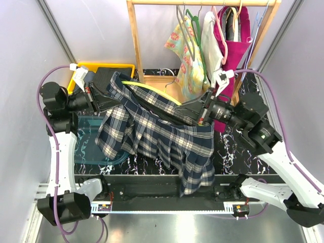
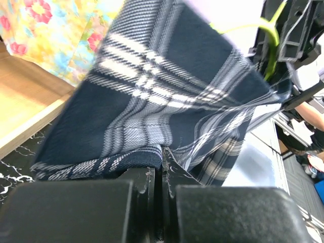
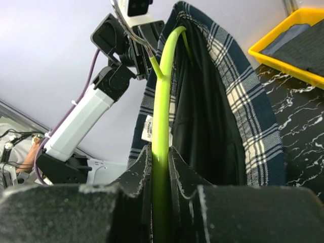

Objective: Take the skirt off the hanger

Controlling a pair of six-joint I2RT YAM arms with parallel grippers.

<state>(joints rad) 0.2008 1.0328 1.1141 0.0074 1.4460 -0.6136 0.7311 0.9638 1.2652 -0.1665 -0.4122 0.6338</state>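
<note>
Draping, top view: skirt (image 1: 167,136) is spreading between both arms above the worktop (image 1: 238,152), its hem dangling past the near edge.
Left wrist view: left tool (image 2: 163,159) is pinching the skirt's plaid edge, jaws closed on the cloth.
Right wrist view: right tool (image 3: 161,154) is clamping the hanger (image 3: 163,86), with the skirt wrapping around its far end.

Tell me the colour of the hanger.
Lime green hanger, clearest in the right wrist view, clamped by the right gripper inside the skirt.
</note>
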